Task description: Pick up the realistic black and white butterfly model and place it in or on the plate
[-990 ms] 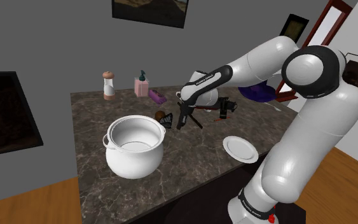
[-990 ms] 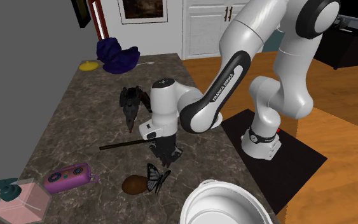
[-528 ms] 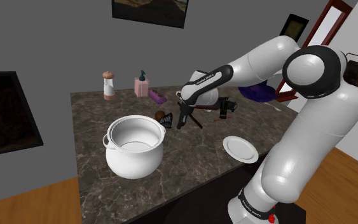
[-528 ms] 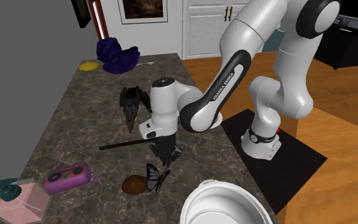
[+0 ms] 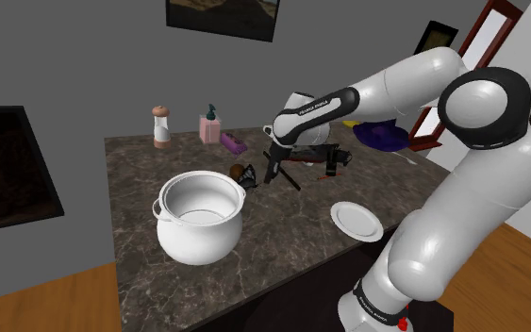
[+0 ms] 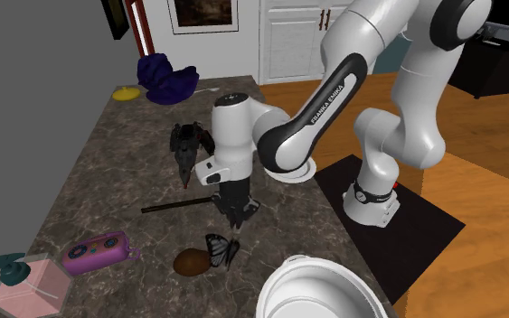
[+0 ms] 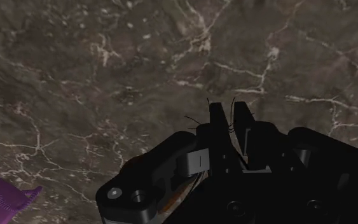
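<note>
The black and white butterfly model (image 6: pixel 221 252) sits at the tips of my black gripper (image 6: pixel 237 224), just over the dark marble counter, beside a brown lump (image 6: pixel 191 261). In the shoulder view the butterfly (image 5: pixel 251 175) is a small dark shape by the gripper (image 5: pixel 269 174), behind the white pot. In the wrist view the gripper (image 7: pixel 229 112) is shut, and thin antennae (image 7: pixel 208 105) poke out past its fingertips; the wings are hidden. The white plate (image 5: pixel 356 221) lies flat near the counter's front edge, toward the shoulder view's right of the gripper.
A large white pot (image 5: pixel 200 215) stands close to the gripper. Behind are a purple speaker (image 5: pixel 233 143), a pink bottle (image 5: pixel 210 127) and a grinder (image 5: pixel 161 125). A black tool (image 6: pixel 186 144) and a thin rod (image 6: pixel 175 205) lie by the hand. Purple cloth (image 6: pixel 166 79) lies at the far end.
The arm's elbow has swung to the shoulder view's right and the hand has risen a little. The fingers have stayed shut, and the butterfly has barely shifted.
</note>
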Controlling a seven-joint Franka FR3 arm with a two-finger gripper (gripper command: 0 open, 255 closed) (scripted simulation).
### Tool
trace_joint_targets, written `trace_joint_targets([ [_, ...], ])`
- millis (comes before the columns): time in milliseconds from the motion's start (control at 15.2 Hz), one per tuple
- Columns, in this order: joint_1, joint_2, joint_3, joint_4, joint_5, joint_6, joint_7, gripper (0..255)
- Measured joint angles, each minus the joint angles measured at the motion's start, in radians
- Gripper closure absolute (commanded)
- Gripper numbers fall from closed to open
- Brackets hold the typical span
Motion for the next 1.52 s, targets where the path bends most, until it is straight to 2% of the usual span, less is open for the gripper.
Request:
trace_joint_targets([
  [528,-0.004,-0.067,0.003,0.041,-0.039,-0.103,0.039,255],
  [660,-0.017,-0.104,-0.008,0.008,-0.052,-0.108,0.026,255],
  [1056,-0.088,-0.270,-0.064,-0.147,-0.119,-0.124,-0.045,255],
  [1518,-0.206,-0.463,-0.139,-0.282,-0.226,-0.188,-0.141,255],
])
